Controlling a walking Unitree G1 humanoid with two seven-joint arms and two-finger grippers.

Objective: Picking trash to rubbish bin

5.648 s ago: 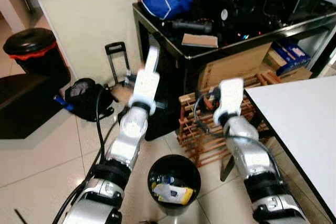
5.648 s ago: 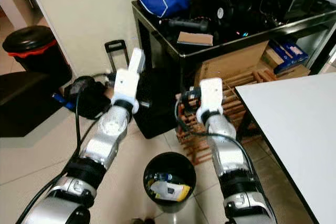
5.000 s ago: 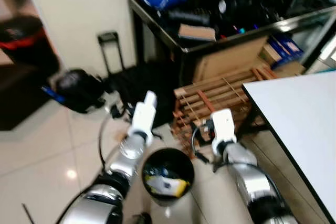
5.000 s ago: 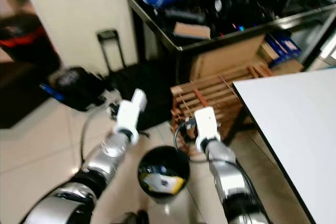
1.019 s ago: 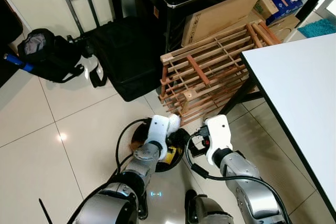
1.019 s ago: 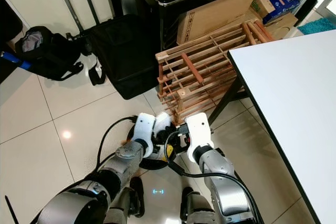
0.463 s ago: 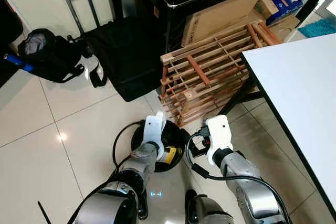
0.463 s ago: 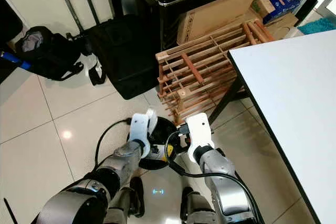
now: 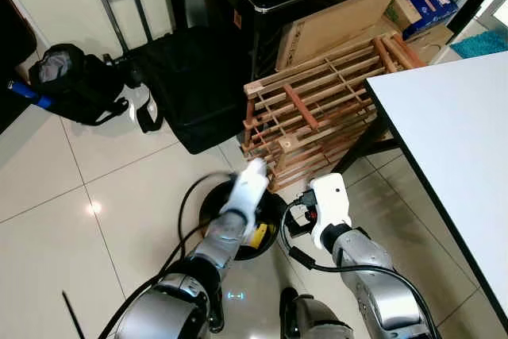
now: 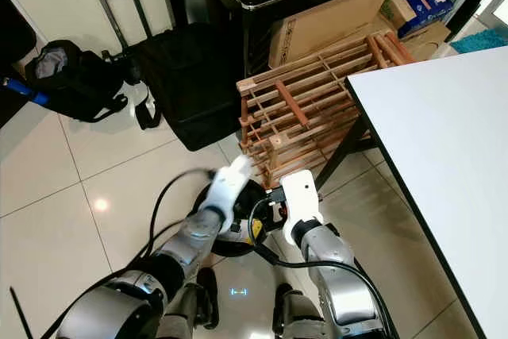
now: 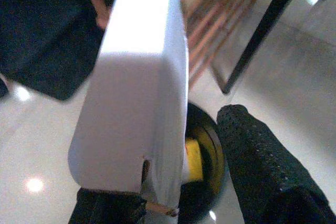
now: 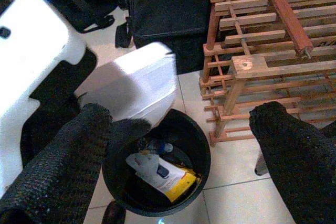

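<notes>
1. White-topped table (image 9: 452,140) fills the right side of the head views, its near corner above a wooden rack (image 9: 317,113) that leans by a black case (image 9: 190,93) on the tiled floor (image 9: 55,196).
2. Round black bin (image 12: 157,166) stands on the floor just before the rack, right at the robot's feet. It already holds trash (image 12: 160,174): a white and yellow wrapper and a small bottle. One more white piece is still to be dropped; no loose litter is plain on the tiles nearby.
3. Left gripper (image 10: 230,180) hangs blurred over the bin's rim, beside the trash below it. Whether its fingers are apart or together cannot be told.
4. Right gripper (image 12: 178,129) hovers just above and beside the bin, its two black fingers (image 12: 58,156) spread wide with nothing between them.
</notes>
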